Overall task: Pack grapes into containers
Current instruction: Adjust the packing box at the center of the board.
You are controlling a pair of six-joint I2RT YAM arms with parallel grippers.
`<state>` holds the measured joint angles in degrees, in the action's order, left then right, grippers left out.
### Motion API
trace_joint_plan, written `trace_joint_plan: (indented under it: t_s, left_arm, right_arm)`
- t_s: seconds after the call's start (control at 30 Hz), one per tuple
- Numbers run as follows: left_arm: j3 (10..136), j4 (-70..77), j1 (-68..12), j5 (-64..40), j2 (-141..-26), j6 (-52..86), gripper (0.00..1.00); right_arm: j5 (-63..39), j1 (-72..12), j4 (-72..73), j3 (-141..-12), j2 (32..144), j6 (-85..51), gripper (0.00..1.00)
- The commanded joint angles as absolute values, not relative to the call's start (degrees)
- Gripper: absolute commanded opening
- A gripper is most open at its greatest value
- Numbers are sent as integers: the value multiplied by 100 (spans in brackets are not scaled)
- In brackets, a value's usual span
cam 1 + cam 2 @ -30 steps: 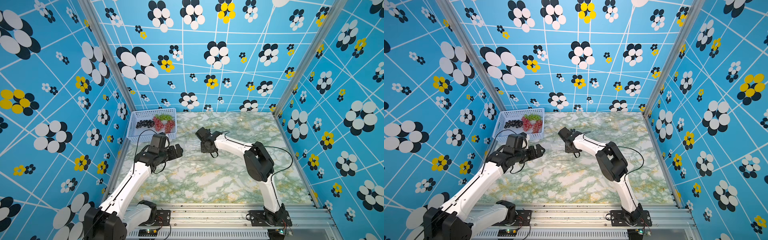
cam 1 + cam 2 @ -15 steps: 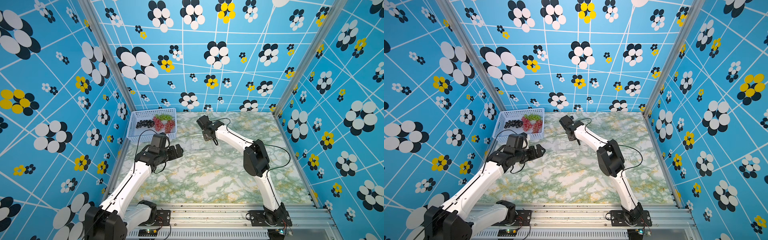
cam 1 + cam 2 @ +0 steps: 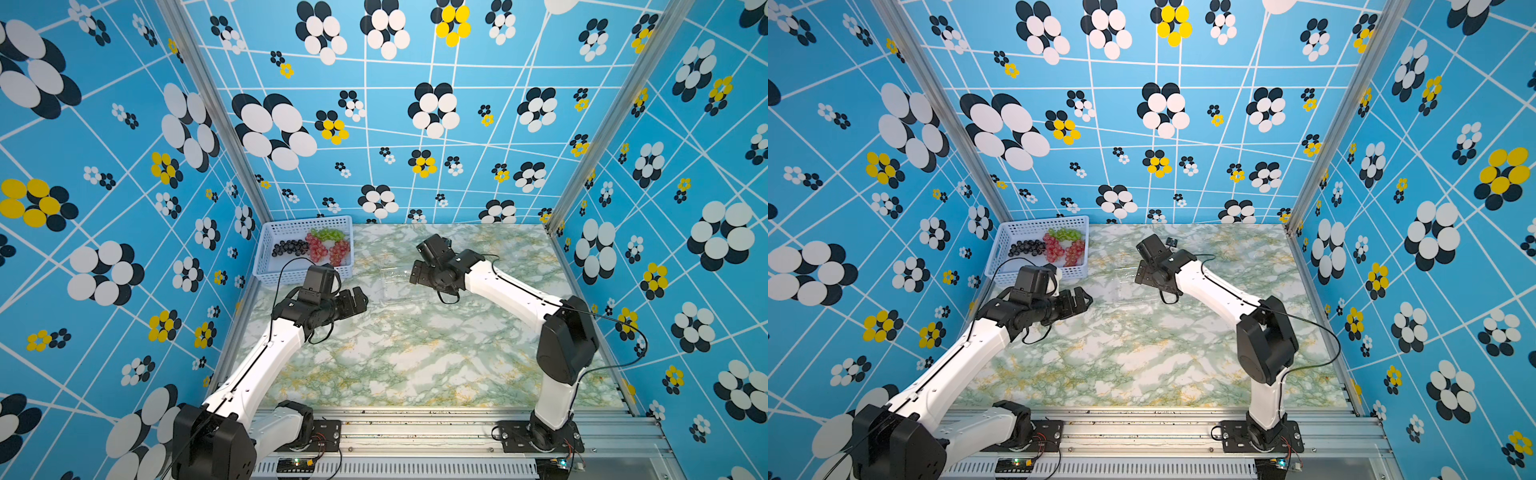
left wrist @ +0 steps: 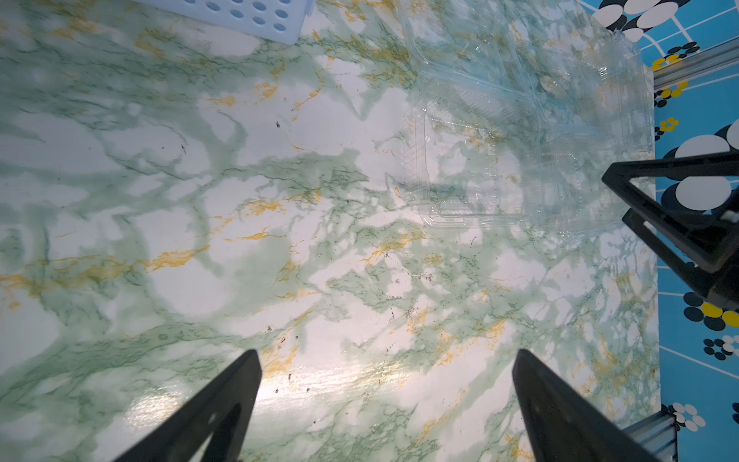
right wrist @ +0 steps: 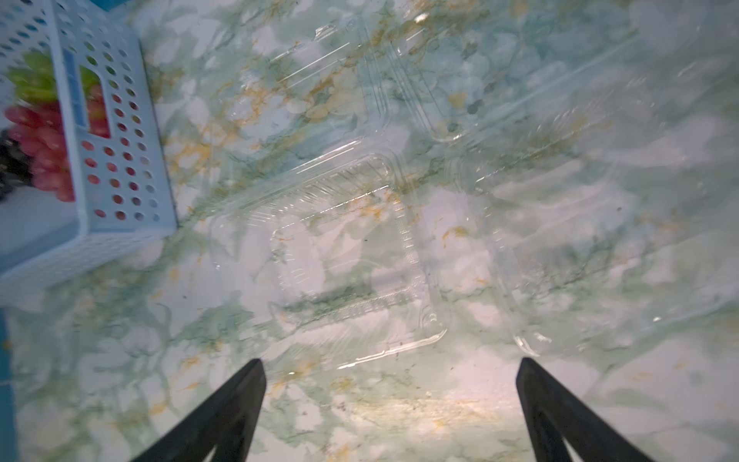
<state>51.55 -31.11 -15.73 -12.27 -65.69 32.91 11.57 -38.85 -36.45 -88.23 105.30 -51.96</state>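
right hand (image 5: 390, 362) spread wide, empty | containers (image 5: 344, 260) nearby | grapes (image 3: 316, 247) in basket (image 3: 286, 275)

One basket (image 3: 266, 249), four grape bunches (image 3: 316, 248), one green bunch (image 3: 329, 234), one dark bunch (image 3: 289, 248), two red bunches (image 3: 340, 252), clear containers (image 3: 398, 283) mid-frame on bench (image 3: 415, 353), at least two, count unclear

Both top views: bright, even, diffuse light. Shadows on the marble table (image 3: 415, 357) are faint and soft-edged. Wide-angle distortion bends the grid lines of the walls (image 3: 104, 166) toward the frame edges.

Left wrist view: sharp, with a broad glare patch on the table.

Right wrist view: smeared throughout. The basket (image 5: 116, 168) is soft, and the clear containers (image 5: 360, 256) show only as thin highlights.
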Motion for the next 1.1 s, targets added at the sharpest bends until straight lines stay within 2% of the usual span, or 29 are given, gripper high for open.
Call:
trace_joint_plan:
  t_s: [0.0,0.13,0.4,0.47,0.6,0.7,0.83,0.87,0.93,0.97,1.07]
  left_arm:
    - [5321,-3016,-1590,-1336,-6538,3282,99]
    - [5305,-3039,-1666,-1345,-6463,3291,99]
    - [5099,-3254,-1740,-1372,-6182,3209,99]
    - [5048,-3293,-1733,-1321,-6090,3196,100]
    - [4962,-3237,-1736,-1358,-6055,3236,100]
    - [4922,-3202,-1736,-1371,-6089,3252,100]
    - [4938,-3169,-1740,-1380,-6134,3253,100]
    - [4952,-3164,-1740,-1380,-6149,3255,99]
    - [4974,-3164,-1740,-1389,-6169,3254,100]
    - [4982,-3166,-1740,-1389,-6172,3261,100]
    - [4975,-3186,-1744,-1371,-6140,3268,100]
  right_arm:
    - [697,-3895,-2741,-8140,10591,-6762,98]
    - [664,-3992,-2407,-7905,10774,-7538,92]
    - [599,-4148,-2257,-8280,11408,-7732,93]
    - [541,-4153,-2179,-8279,11538,-7790,90]
    - [574,-4183,-2125,-8243,11696,-7814,74]
    - [619,-4184,-2110,-8153,11703,-7781,69]
    - [783,-4173,-2222,-8109,11624,-7594,56]
    - [830,-4167,-2263,-8112,11611,-7543,52]
    - [858,-4124,-2325,-8113,11602,-7474,35]
    - [851,-4083,-2351,-8104,11602,-7434,30]
    - [830,-3995,-2354,-8084,11588,-7219,24]
